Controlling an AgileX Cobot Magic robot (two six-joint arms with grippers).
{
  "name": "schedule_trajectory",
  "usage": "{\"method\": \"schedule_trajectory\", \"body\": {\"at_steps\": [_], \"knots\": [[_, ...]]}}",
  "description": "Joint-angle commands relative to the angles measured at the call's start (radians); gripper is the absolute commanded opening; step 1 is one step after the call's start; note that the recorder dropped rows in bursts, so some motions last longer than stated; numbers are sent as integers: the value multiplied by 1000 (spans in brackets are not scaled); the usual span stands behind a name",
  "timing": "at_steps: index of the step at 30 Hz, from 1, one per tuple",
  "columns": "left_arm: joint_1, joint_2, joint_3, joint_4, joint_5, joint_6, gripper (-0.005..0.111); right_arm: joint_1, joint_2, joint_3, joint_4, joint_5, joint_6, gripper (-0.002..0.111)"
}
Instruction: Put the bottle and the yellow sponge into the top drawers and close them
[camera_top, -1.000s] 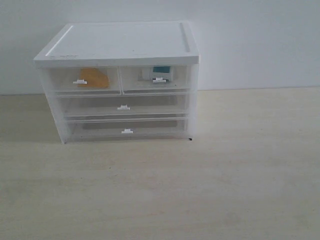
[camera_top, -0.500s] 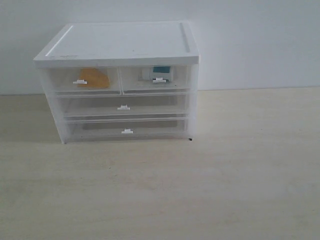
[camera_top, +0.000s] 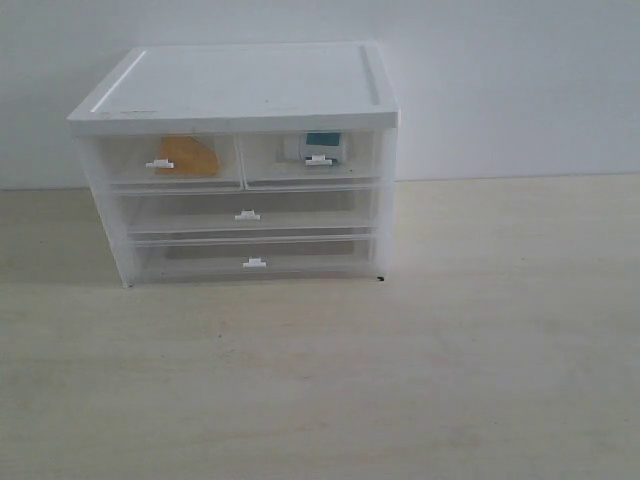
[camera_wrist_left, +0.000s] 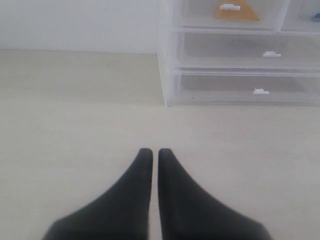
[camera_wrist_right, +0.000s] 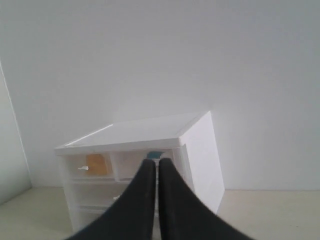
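The white cabinet (camera_top: 240, 90) stands at the back left of the table. Both top drawers are pushed in flush. The yellow sponge (camera_top: 188, 157) shows through the left top drawer (camera_top: 165, 160). The bottle (camera_top: 318, 146), its teal label visible, lies in the right top drawer (camera_top: 312, 158). Neither arm appears in the exterior view. My left gripper (camera_wrist_left: 151, 152) is shut and empty, low over the table well in front of the cabinet (camera_wrist_left: 235, 50). My right gripper (camera_wrist_right: 152, 162) is shut and empty, held high and back from the cabinet (camera_wrist_right: 150, 132).
Two full-width drawers, the middle drawer (camera_top: 248, 212) and the bottom drawer (camera_top: 254, 258), sit shut below the top pair. A white wall (camera_top: 500, 80) stands right behind the cabinet. Pale wooden tabletop (camera_top: 400, 380) spreads in front and to the right.
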Motion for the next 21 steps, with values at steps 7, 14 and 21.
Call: {"method": "schedule_trajectory", "body": {"at_steps": [7, 14, 21], "knots": [[3, -3, 3, -2, -4, -1, 4, -2, -6, -9, 436, 179, -514, 0], [3, -3, 3, -2, -4, -1, 4, -2, -6, -9, 511, 336, -648, 0], [3, -3, 3, -2, -4, -1, 4, -2, -6, -9, 510, 520, -653, 0]]}}
